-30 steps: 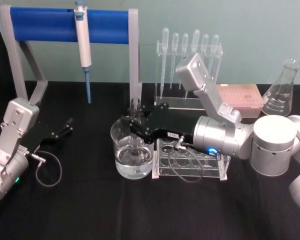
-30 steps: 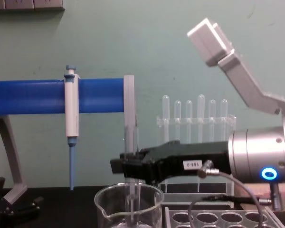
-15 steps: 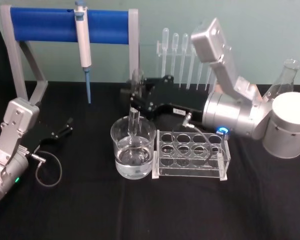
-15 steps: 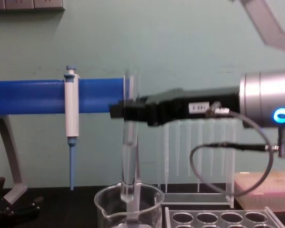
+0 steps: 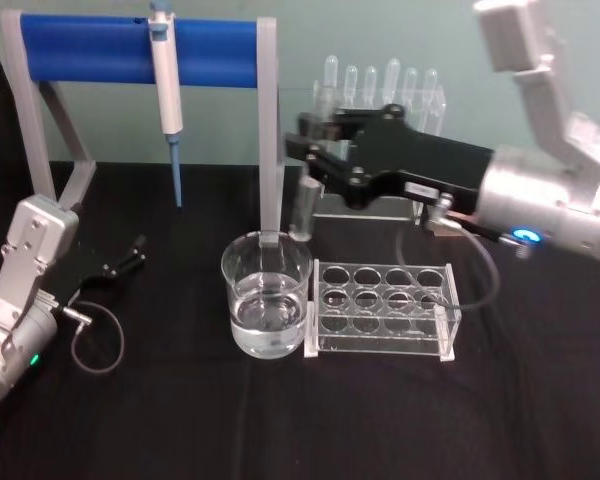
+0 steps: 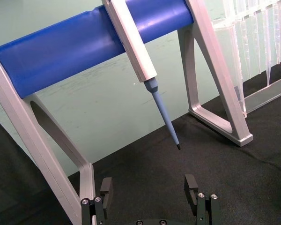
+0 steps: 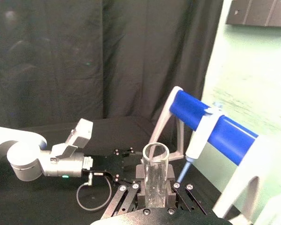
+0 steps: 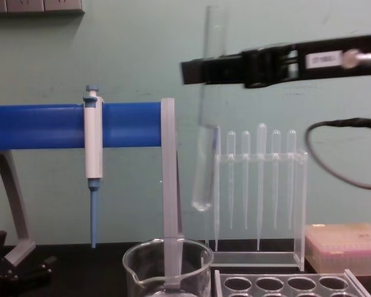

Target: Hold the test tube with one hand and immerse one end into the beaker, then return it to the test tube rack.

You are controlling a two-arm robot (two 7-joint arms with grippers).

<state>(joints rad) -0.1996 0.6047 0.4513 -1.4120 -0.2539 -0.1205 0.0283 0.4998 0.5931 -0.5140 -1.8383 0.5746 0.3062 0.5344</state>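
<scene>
My right gripper (image 5: 317,150) is shut on the upper part of the clear test tube (image 5: 302,212). In the chest view the test tube (image 8: 204,164) hangs slightly tilted from the gripper (image 8: 201,69). Its round bottom is in the air, above and to the right of the beaker (image 8: 167,267). The beaker (image 5: 266,296) holds clear liquid and stands on the black table. From the right wrist, the tube (image 7: 154,178) sits between the fingers of the gripper (image 7: 155,194). My left gripper (image 6: 148,192) is open and rests low at the table's left.
A white-and-blue pipettor (image 5: 165,75) hangs on the blue-barred stand (image 5: 90,50) behind the beaker. The clear rack with round holes (image 5: 382,310) stands right of the beaker. Behind it are the pipette stand (image 8: 260,179) and a pink box (image 8: 346,247).
My right gripper has lifted the test tube out of the beaker and carried it up and to the right. The left arm has not moved.
</scene>
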